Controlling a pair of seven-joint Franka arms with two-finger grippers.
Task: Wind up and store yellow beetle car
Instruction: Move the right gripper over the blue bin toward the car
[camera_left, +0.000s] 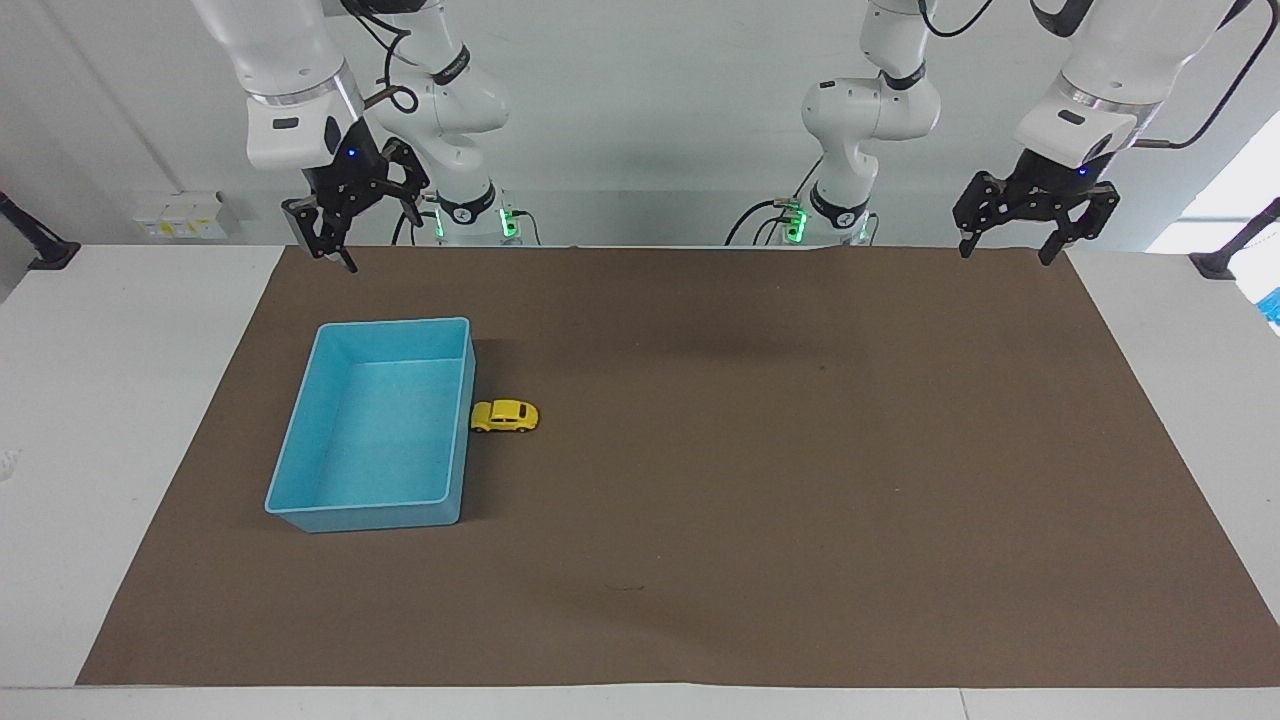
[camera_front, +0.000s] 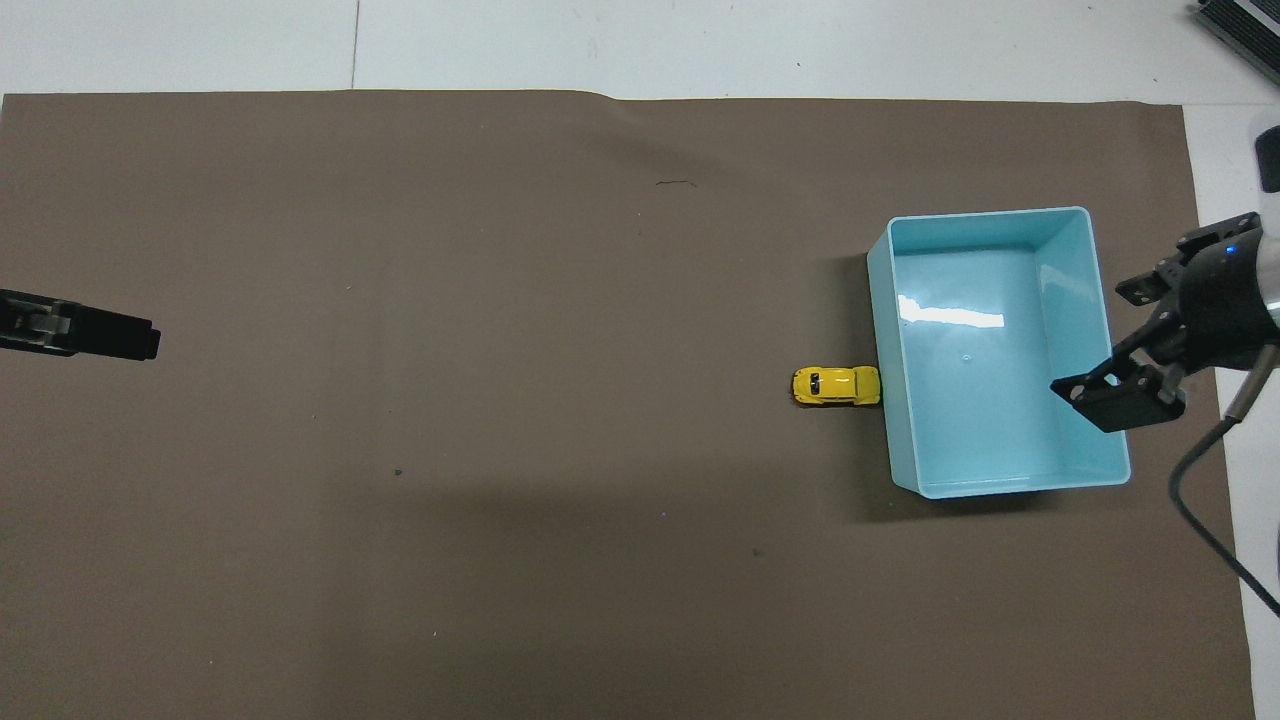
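The yellow beetle car (camera_left: 505, 415) stands on its wheels on the brown mat, touching the outer wall of the light blue bin (camera_left: 365, 518) on the side toward the left arm's end. It also shows in the overhead view (camera_front: 837, 386), beside the bin (camera_front: 985, 213). The bin is empty. My right gripper (camera_left: 368, 228) is open and empty, raised high over the mat's edge by the robots; from above the right gripper (camera_front: 1120, 400) overlaps the bin's rim. My left gripper (camera_left: 1003, 255) is open and empty, raised high at the left arm's end, and the left gripper (camera_front: 100, 335) shows from above too.
The brown mat (camera_left: 760, 500) covers most of the white table (camera_left: 110, 400). A black cable (camera_front: 1210, 540) hangs from the right arm near the bin.
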